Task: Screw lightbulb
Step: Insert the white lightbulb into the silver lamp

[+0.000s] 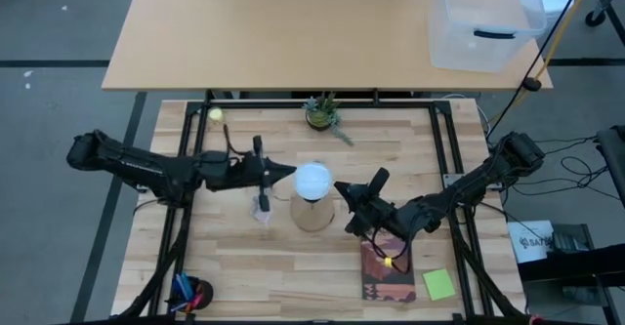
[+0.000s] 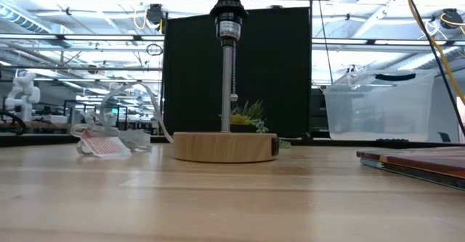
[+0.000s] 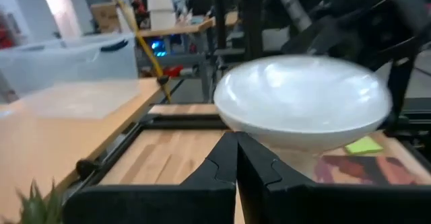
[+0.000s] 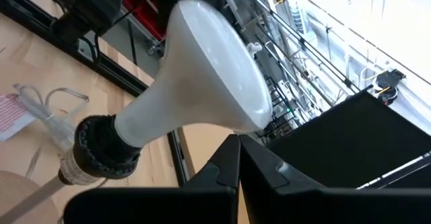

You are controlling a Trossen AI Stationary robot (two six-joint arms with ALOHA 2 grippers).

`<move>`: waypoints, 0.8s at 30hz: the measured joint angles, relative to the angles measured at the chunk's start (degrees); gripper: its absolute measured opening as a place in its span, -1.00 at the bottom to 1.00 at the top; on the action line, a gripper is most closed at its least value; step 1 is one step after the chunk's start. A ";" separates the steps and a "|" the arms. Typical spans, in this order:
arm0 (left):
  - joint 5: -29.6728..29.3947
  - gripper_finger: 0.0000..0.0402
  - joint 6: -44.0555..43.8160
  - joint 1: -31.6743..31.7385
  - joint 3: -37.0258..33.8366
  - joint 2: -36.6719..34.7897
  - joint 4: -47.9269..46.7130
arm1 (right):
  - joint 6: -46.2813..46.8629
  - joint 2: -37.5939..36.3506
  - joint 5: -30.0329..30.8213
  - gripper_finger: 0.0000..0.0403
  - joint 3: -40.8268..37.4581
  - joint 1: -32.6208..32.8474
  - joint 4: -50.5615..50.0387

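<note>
Bulb (image 1: 313, 180): frame centre in the high view, seated in the black socket (image 4: 101, 150) above the wooden base (image 2: 225, 146).
My left gripper (image 1: 290, 172): fingers closed, tips at the bulb's left edge.
My right gripper (image 1: 341, 187): fingers closed, just right of the bulb.

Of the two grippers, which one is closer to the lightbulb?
The left gripper: its tip almost touches the lightbulb, while the right gripper stays slightly apart.
</note>
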 joint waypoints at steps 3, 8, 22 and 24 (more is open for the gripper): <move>0.02 -1.00 1.82 -1.77 0.00 -1.57 0.25 | 1.28 0.00 0.04 -1.00 0.00 -0.02 -1.01; -0.28 -1.00 3.66 -3.19 0.00 -2.81 1.51 | 1.96 -0.02 0.08 -1.00 0.00 -0.17 -0.81; -2.52 -1.00 6.97 -7.12 0.00 -2.83 1.80 | 8.24 -0.07 -6.01 -1.00 0.02 -1.31 -1.88; -1.83 -1.00 6.90 -7.12 0.00 -2.59 1.75 | 8.26 -0.07 -5.65 -1.00 0.02 -1.86 -1.85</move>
